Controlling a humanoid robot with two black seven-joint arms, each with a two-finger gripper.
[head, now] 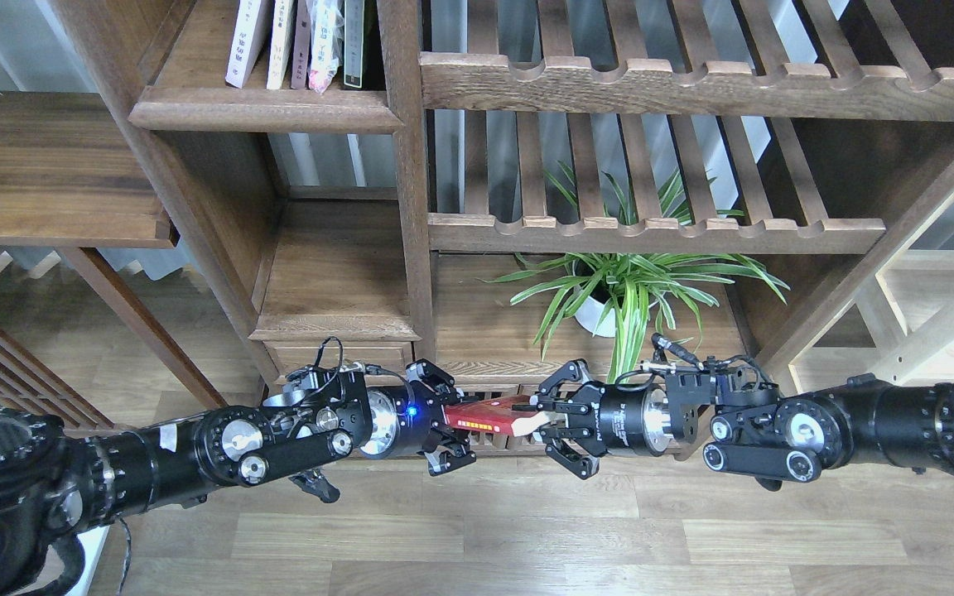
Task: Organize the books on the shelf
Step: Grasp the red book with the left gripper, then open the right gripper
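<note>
A red book (pixel 489 415) with a yellow text band hangs level above the floor between my two grippers. My right gripper (pixel 545 422) comes in from the right and is partly open around the book's pale right end. From the left, my left gripper (pixel 452 420) is shut on the book's left end. The shelf (pixel 266 108), a narrow dark-brown compartment with a rounded front lip, is at the upper left. Standing in it are a pale book (pixel 245 41) and several other upright items.
A plastic-wrapped pink item (pixel 324 45) stands among the shelf's books. Below the shelf is a bare compartment (pixel 336 281). Slatted racks (pixel 659 83) fill the upper right, with a potted plant (pixel 622 290) under them. A wide board (pixel 46 174) juts out at left. Wooden floor lies below.
</note>
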